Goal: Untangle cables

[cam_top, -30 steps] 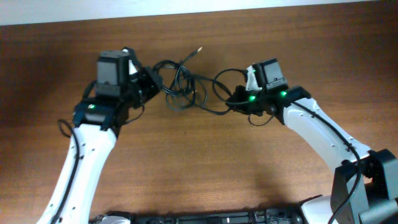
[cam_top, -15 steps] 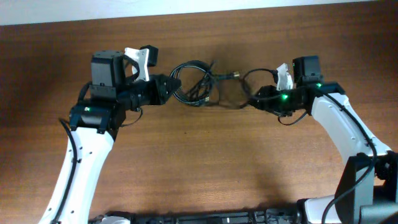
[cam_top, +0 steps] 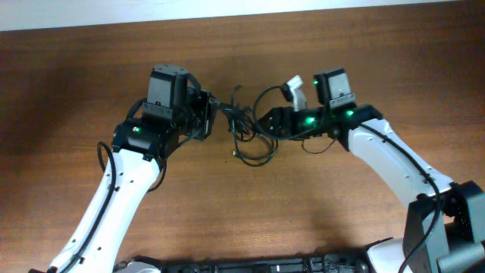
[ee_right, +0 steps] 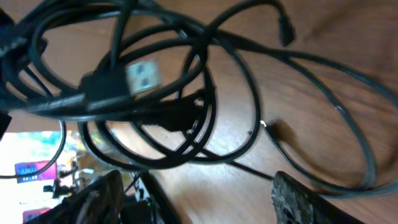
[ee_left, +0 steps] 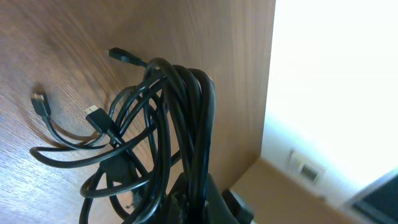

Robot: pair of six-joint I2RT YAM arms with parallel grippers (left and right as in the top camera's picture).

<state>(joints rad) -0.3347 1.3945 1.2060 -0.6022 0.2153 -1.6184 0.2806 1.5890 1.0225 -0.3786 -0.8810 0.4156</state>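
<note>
The cables (cam_top: 246, 129) are a black tangle of loops at the middle of the table, between my two grippers. My left gripper (cam_top: 218, 117) is shut on one end of the bundle. In the left wrist view the cables (ee_left: 186, 118) rise from between the jaws of that gripper (ee_left: 200, 202), and small plug ends (ee_left: 41, 103) lie on the wood. My right gripper (cam_top: 267, 121) sits just right of the tangle. Seen from the right wrist, this gripper (ee_right: 199, 199) is open, with looped cables (ee_right: 180, 112) lying just ahead of its fingers (ee_right: 297, 200).
The brown wooden table (cam_top: 303, 205) stretches around the tangle. Its far edge meets a white wall (cam_top: 242, 7) at the top of the overhead view. Thicker black wires run along both arms (cam_top: 102, 155).
My right gripper has opened and let go of the cable it held. Both arms have drawn closer together, and the stretched bundle now sags in loose loops.
</note>
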